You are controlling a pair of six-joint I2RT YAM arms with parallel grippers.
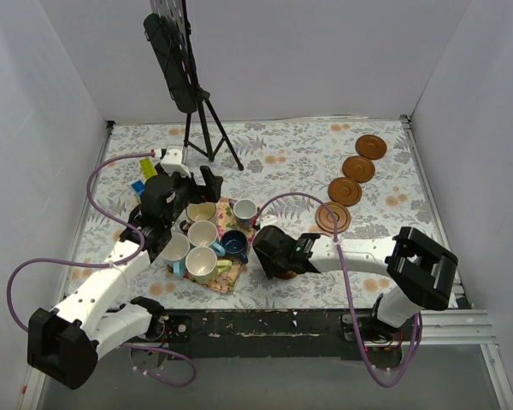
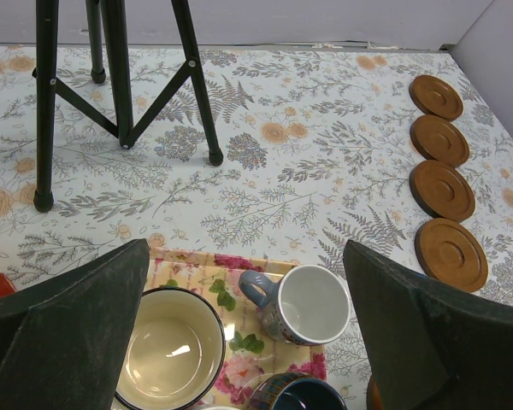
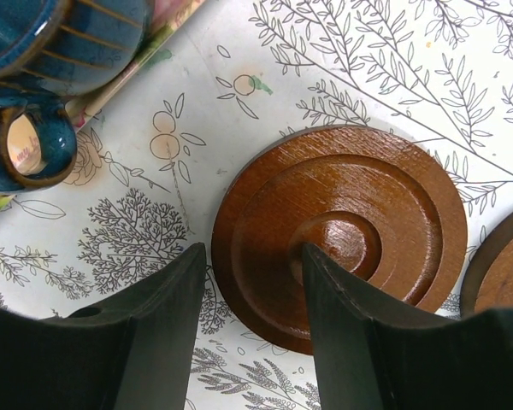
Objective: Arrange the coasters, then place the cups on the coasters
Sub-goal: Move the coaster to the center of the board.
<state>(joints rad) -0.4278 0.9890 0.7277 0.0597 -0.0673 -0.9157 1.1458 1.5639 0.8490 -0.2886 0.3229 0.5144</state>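
The right gripper has its fingers parted astride the near rim of one coaster. One finger sits outside the edge and the other over the recessed ring. A sliver of tablecloth shows between the outer finger and the rim, so nothing looks pinched yet.

This coaster lies flat just off the right corner of the floral mat. It looks like stiff, light wood with a glossy finish that could slip, so the raised rim is the sensible place to grip. A flat disc gives little to hold, so the fingers should go low.

A second coaster lies close on the side away from the mat. The dark blue cup stands at the mat's edge, its handle toward the fingers. Either could be nudged in a careless lift.

Four more coasters run in a line farther right of the mat. The left gripper hangs spread wide and empty over the cups crowded on the mat. These are ceramic, heavier and chippable. Behind the mat stands a tripod.
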